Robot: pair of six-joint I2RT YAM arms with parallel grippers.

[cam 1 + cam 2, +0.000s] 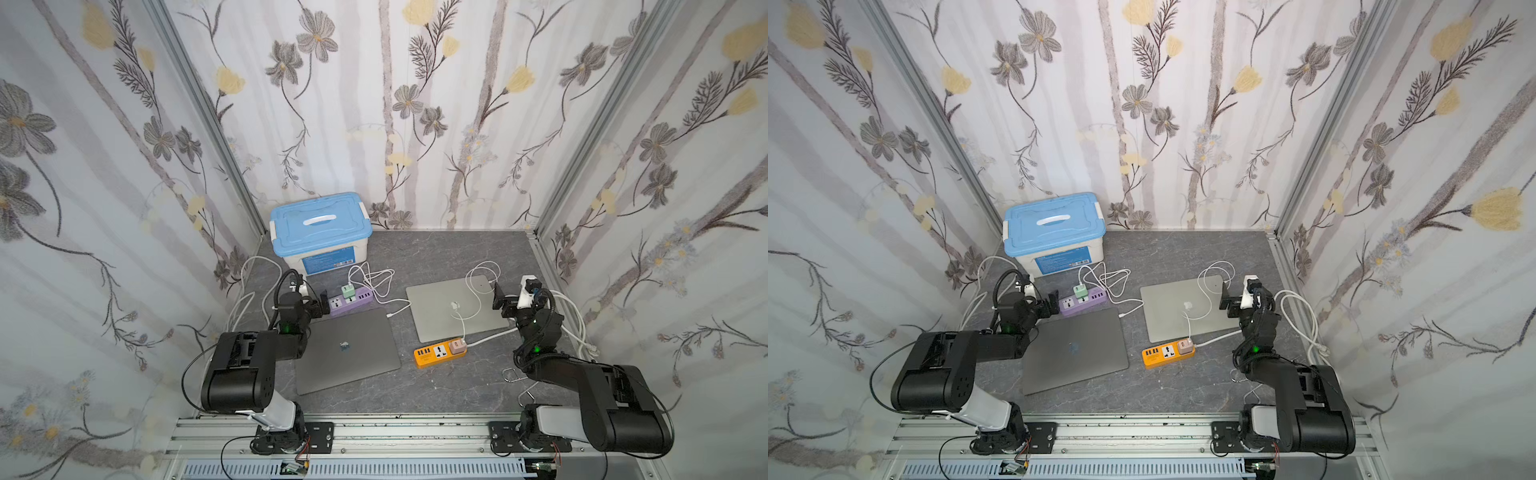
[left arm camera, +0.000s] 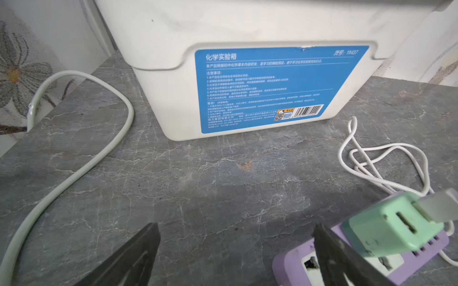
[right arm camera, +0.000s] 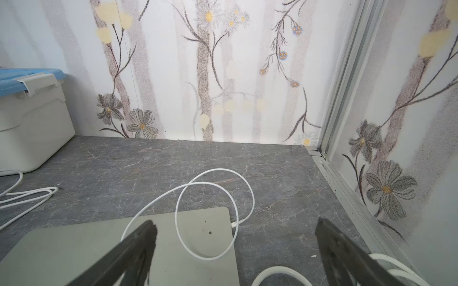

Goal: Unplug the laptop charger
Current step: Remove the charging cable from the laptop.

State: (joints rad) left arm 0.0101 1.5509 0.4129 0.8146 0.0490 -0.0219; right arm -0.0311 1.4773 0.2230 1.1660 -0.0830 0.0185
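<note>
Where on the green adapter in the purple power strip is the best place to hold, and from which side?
Grip the green adapter by its two flat side walls, coming from above with the open left gripper. It stands upright on the purple power strip, so a straight upward pull probably frees it; the cable plug occupies its top face.

I see 3 walls (image 1: 374,104) papered in white with grey flowers, yellow buds and pale grey trunks, boxing in my work area. 2 silver metal posts (image 1: 210,124) run up the back corners. The floor is a dark grey marbled slab (image 1: 436,249). A silver rail (image 1: 415,428) edges the front. Light is soft and even.
</note>
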